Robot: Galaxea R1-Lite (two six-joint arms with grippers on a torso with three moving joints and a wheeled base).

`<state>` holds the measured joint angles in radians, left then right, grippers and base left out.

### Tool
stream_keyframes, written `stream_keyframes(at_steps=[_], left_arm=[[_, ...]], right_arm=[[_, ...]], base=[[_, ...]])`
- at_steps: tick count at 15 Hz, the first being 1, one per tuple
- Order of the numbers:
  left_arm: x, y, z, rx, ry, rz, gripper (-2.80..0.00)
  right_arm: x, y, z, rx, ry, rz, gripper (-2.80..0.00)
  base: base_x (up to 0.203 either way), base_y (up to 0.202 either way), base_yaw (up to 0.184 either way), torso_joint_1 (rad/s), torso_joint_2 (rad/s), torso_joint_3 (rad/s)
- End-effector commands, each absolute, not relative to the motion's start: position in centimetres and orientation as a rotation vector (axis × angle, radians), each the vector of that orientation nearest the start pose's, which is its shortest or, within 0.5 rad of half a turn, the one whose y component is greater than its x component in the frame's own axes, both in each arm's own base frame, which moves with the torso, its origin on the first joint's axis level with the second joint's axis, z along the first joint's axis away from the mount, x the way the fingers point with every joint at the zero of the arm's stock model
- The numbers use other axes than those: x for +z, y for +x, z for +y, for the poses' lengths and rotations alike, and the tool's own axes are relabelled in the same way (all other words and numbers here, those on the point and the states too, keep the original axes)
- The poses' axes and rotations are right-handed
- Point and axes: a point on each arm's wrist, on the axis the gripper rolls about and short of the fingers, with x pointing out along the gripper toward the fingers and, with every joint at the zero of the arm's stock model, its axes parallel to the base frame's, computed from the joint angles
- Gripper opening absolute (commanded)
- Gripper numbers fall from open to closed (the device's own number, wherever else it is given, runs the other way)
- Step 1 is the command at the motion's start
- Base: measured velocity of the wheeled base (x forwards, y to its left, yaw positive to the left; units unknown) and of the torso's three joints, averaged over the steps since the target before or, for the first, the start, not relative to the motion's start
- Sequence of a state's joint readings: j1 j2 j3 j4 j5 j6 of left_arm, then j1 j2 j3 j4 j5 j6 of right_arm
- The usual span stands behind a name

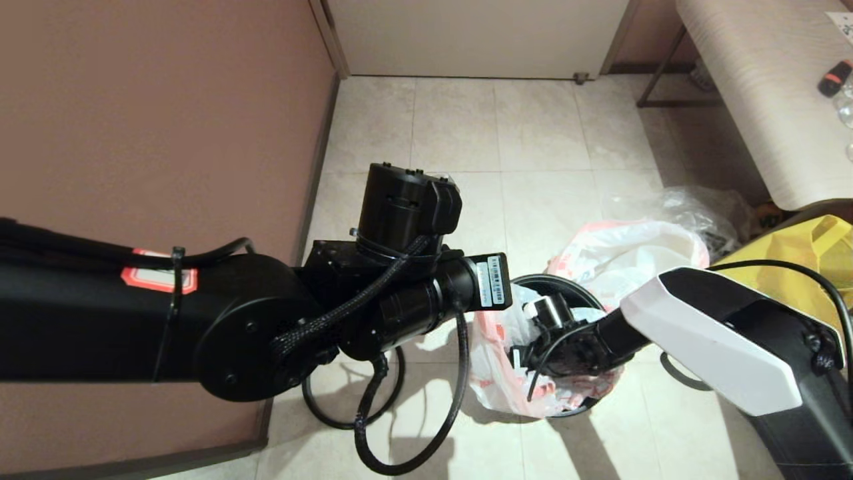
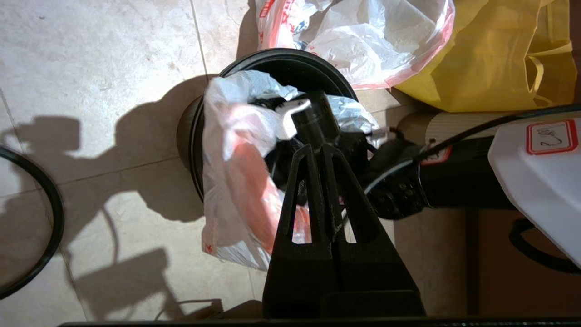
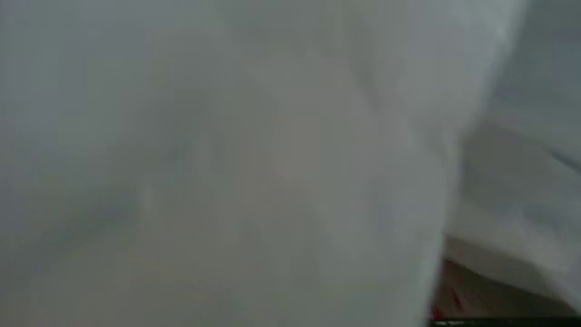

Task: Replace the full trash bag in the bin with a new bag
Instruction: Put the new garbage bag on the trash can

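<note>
The dark round bin [image 1: 566, 283] stands on the tiled floor. The new bag [image 1: 496, 357], white film with pink-red print, hangs over the bin's left rim and down its outside. My right arm [image 1: 706, 333] reaches into the bin's mouth, and its gripper is buried in the film; the right wrist view shows only white plastic. My left gripper [image 2: 322, 152] hovers shut high above the bin [image 2: 290, 56]. The full trash bag [image 1: 636, 253], bulging and pink-rimmed, sits on the floor right behind the bin; it shows as the full trash bag [image 2: 363, 36] in the left wrist view.
A big yellow bag [image 1: 800, 257] lies right of the bin. A colourless clear bag [image 1: 696, 207] sits behind the full one. A bench [image 1: 753, 87] stands at the back right and a brown wall [image 1: 160, 120] on the left. Black cable loops [image 1: 373, 413] hang from my left arm.
</note>
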<state>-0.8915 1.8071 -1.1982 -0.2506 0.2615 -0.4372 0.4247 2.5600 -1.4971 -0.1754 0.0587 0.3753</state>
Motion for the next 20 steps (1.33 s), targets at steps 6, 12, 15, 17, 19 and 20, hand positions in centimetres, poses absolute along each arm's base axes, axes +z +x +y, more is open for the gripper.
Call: stream_keyframes(at_steps=[6, 12, 15, 17, 19, 20], left_arm=[[20.7, 21.9, -26.4, -0.549, -0.199, 0.437, -2.8], [21.6, 21.2, -26.3, -0.564, -0.211, 0.41, -2.8], [20.9, 21.5, -25.9, -0.545, -0.2, 0.427, -2.8], [19.5, 22.0, -25.8, -0.521, -0.179, 0.464, -2.8], [19.3, 22.1, -25.4, -0.509, -0.177, 0.472, -2.8], [19.9, 21.8, -25.1, -0.507, -0.188, 0.456, -2.8]], right_arm=[[-6.7, 44.6, 22.9, 0.303, 0.085, 1.113, -2.8], [0.8, 43.5, 21.6, 0.34, 0.155, 1.079, -2.8], [6.5, 40.6, 18.9, 0.321, 0.221, 1.069, -2.8], [7.9, 37.7, 16.4, 0.271, 0.249, 1.117, -2.8], [7.8, 36.2, 15.1, 0.256, 0.257, 1.107, -2.8], [7.6, 36.7, 15.2, 0.268, 0.257, 1.06, -2.8]], base=[[0.0, 0.0, 0.0, 0.0, 0.0, 0.0], [0.0, 0.0, 0.0, 0.0, 0.0, 0.0], [0.0, 0.0, 0.0, 0.0, 0.0, 0.0], [0.0, 0.0, 0.0, 0.0, 0.0, 0.0], [0.0, 0.0, 0.0, 0.0, 0.0, 0.0], [0.0, 0.0, 0.0, 0.0, 0.0, 0.0]])
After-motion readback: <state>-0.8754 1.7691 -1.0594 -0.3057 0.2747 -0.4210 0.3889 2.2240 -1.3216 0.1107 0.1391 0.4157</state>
